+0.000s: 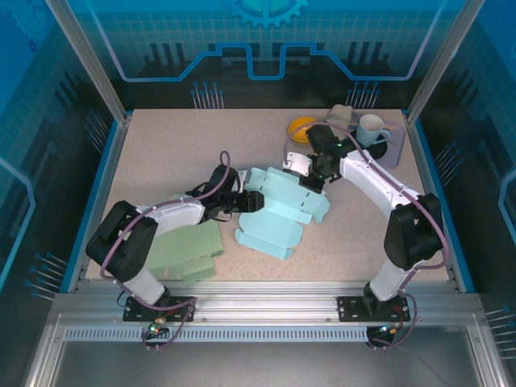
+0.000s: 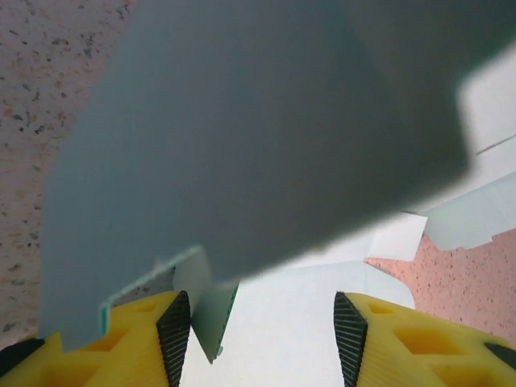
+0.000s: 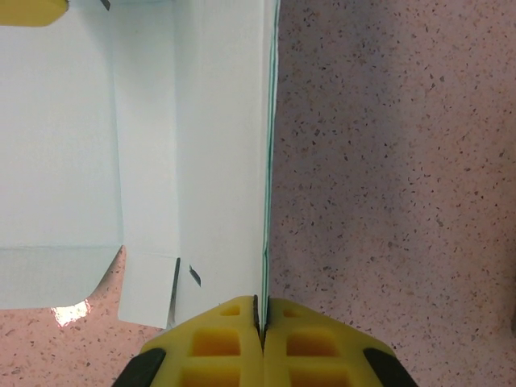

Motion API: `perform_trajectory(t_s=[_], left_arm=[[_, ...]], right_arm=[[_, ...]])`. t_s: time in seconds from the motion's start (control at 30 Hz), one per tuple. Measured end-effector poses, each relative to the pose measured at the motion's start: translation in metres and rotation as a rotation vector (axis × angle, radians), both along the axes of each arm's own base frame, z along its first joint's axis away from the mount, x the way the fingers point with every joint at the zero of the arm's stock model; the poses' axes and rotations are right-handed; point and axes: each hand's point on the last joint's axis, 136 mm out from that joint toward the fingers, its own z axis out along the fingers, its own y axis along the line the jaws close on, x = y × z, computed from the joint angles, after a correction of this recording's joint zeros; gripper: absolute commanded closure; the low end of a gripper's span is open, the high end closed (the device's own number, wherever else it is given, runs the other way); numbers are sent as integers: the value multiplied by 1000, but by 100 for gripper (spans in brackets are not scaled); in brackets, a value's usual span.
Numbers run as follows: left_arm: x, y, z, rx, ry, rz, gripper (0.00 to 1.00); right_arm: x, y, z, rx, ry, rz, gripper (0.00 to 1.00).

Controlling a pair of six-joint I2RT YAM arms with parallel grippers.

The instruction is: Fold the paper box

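The light blue paper box (image 1: 278, 216) lies half folded in the middle of the table. My left gripper (image 1: 251, 201) reaches into its left side. In the left wrist view my left gripper (image 2: 262, 322) stands open over a pale panel, with a small flap (image 2: 211, 310) hanging beside the left pad (image 2: 174, 332) and a large blurred panel (image 2: 266, 137) close overhead. My right gripper (image 1: 313, 171) is at the box's upper right edge. In the right wrist view my right gripper (image 3: 262, 310) is shut on the thin upright edge of a box wall (image 3: 218, 145).
A pale green flattened box (image 1: 189, 250) lies under the left arm near the front edge. At the back right stand a yellow bowl (image 1: 302, 127), a light blue cup (image 1: 371, 129) on a purple tray (image 1: 393, 155), and a beige object (image 1: 340, 114).
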Motion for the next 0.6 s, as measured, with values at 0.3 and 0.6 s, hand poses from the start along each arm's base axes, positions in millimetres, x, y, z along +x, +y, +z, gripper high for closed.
perform_trajectory(t_s=[0.3,0.6], left_arm=[[5,-6,-6,-55,40,44,45],[-10,2,39,-94,-2,50,43]], right_arm=[[0,-5,-13,-14,-3,-10,100],[8,-18,-8,-60,-126,-35,100]])
